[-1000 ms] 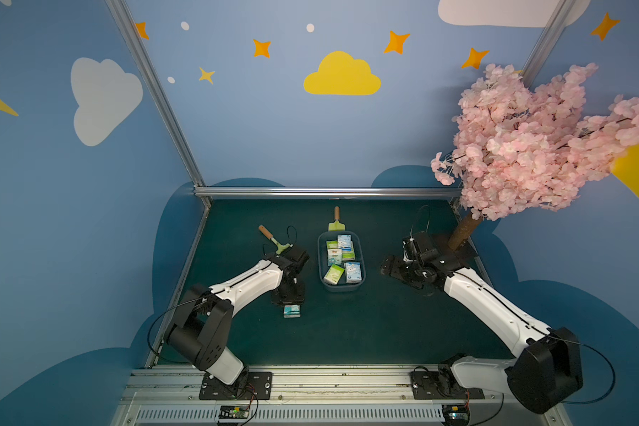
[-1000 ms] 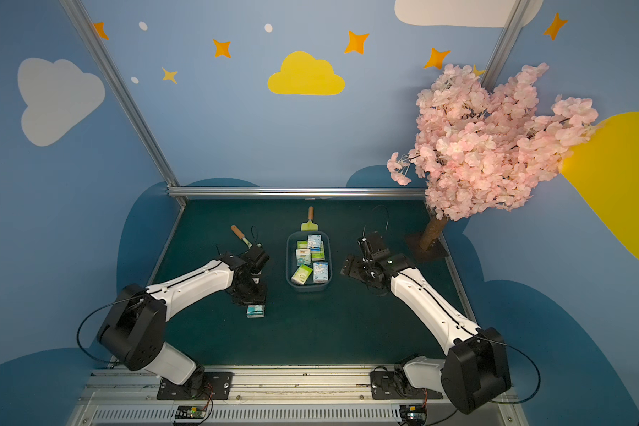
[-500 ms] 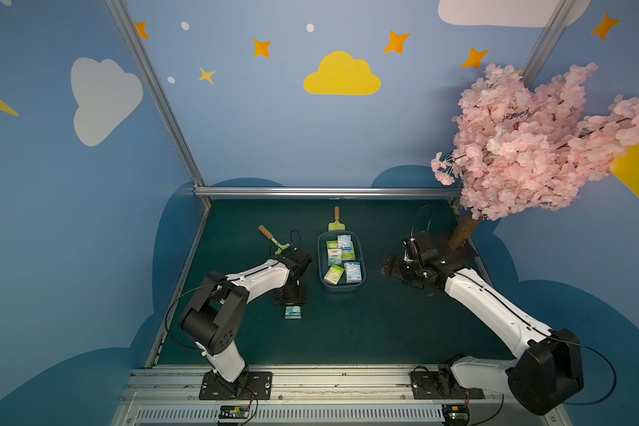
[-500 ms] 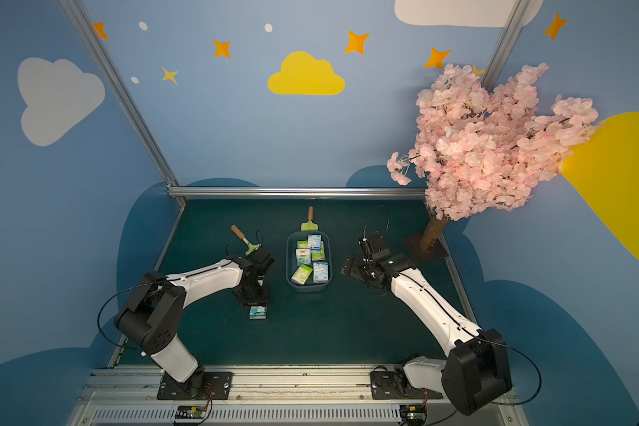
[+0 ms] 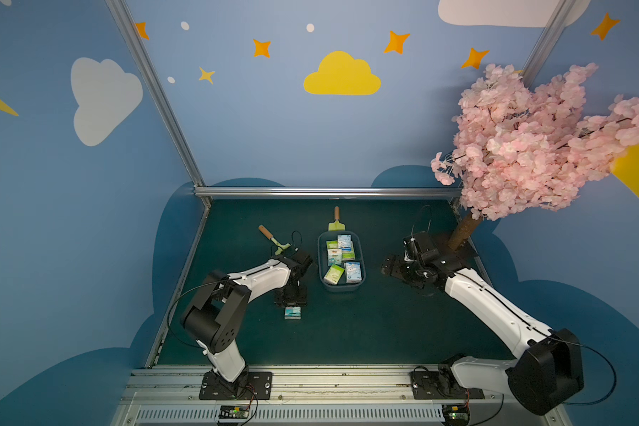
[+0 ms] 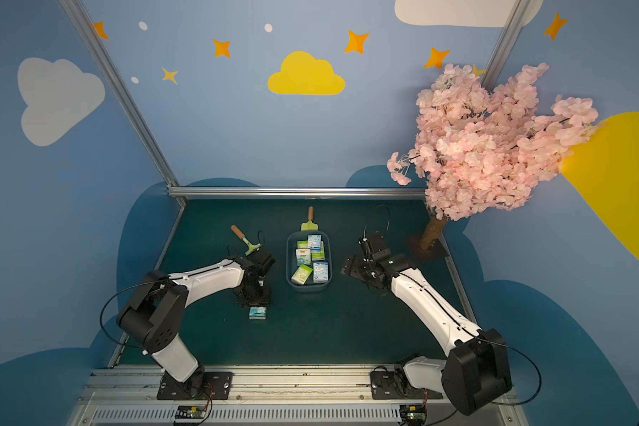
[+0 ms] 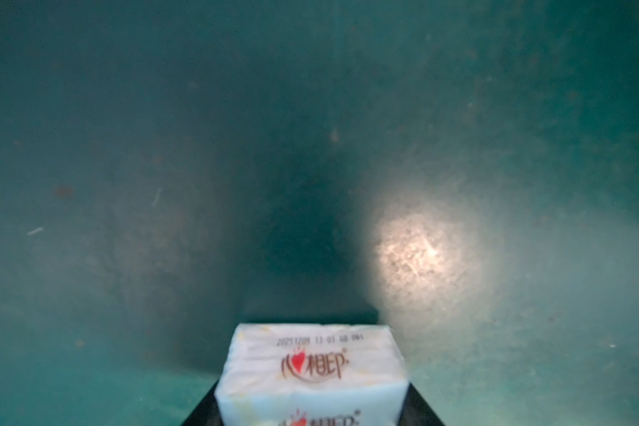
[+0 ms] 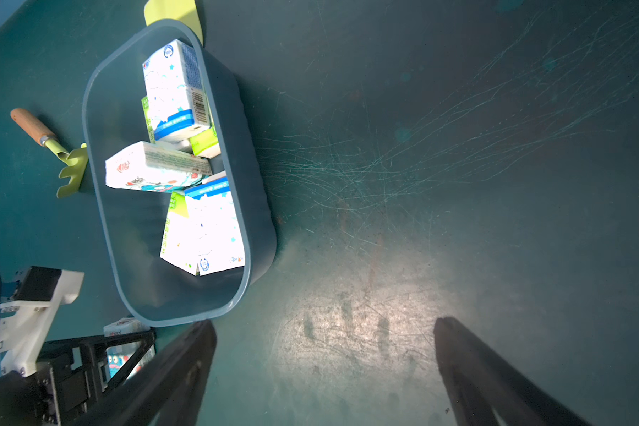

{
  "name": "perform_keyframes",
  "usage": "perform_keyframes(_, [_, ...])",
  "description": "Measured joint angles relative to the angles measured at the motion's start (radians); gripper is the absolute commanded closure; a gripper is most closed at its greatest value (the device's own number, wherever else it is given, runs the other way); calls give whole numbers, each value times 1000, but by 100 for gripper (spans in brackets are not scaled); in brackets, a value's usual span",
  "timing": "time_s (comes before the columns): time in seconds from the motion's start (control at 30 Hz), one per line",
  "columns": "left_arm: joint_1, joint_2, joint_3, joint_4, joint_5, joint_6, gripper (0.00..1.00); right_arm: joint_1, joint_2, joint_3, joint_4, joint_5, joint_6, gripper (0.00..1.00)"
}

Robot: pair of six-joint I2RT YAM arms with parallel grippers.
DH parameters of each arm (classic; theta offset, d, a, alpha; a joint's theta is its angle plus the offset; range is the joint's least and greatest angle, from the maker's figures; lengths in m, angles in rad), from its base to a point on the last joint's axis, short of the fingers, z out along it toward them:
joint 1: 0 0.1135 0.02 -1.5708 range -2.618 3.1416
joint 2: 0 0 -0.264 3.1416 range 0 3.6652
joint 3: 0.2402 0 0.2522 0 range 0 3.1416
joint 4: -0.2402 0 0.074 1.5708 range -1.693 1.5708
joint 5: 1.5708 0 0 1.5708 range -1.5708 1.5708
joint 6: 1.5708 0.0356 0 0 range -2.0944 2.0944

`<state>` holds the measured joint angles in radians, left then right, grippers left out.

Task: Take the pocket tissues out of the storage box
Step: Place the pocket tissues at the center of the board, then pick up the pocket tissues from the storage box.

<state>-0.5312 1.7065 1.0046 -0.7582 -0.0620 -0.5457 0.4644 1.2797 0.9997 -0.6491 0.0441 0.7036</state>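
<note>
Left wrist view fills its lower edge with one pale blue packet (image 7: 312, 369), printed with a red heart logo, sitting between the dark fingers of the left gripper (image 5: 290, 301). We cannot tell whether those fingers press on its sides or stand just clear of them. In both top views this packet rests low on the green mat (image 5: 366, 332), outside the storage box (image 5: 342, 288), off the box's near corner on the left arm's side and apart from its wall. We judge the step in hand to be setting this packet down. To do it well we would spread the fingers until both are free of the wrapper, then rise straight up, so that the soft packet neither drags nor tips toward the box. Its long axis appears to run parallel to the box's long axis, with one long side facing the box; whether it lies flat or on a narrow edge we cannot tell. The other pocket tissues (image 5: 342, 258) are jumbled inside the box, some leaning on one another and pointing several ways, so we judge each calls for a pinch across its thin dimension. The right gripper (image 8: 323, 324) hangs over bare mat on the box's opposite side, fingers spread wide and holding nothing.
</note>
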Motion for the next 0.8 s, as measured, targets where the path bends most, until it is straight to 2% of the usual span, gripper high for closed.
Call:
perform_keyframes(0.23, [0,-21,74,-55,-17,1,26,-1,0,0,0,0,0,2])
perform_keyframes(0.43, [0,-81,193,-112,-21,22,18,-3,-3,-2,0,4,0,2])
perform_keyframes(0.63, [-9,-97,327,-141,-21,68,3,-7,-26,-8,0,12,0,2])
perform_keyframes(0.8, [-40,-90,427,-153,-16,113,1,-11,-61,-24,1,26,-1,2])
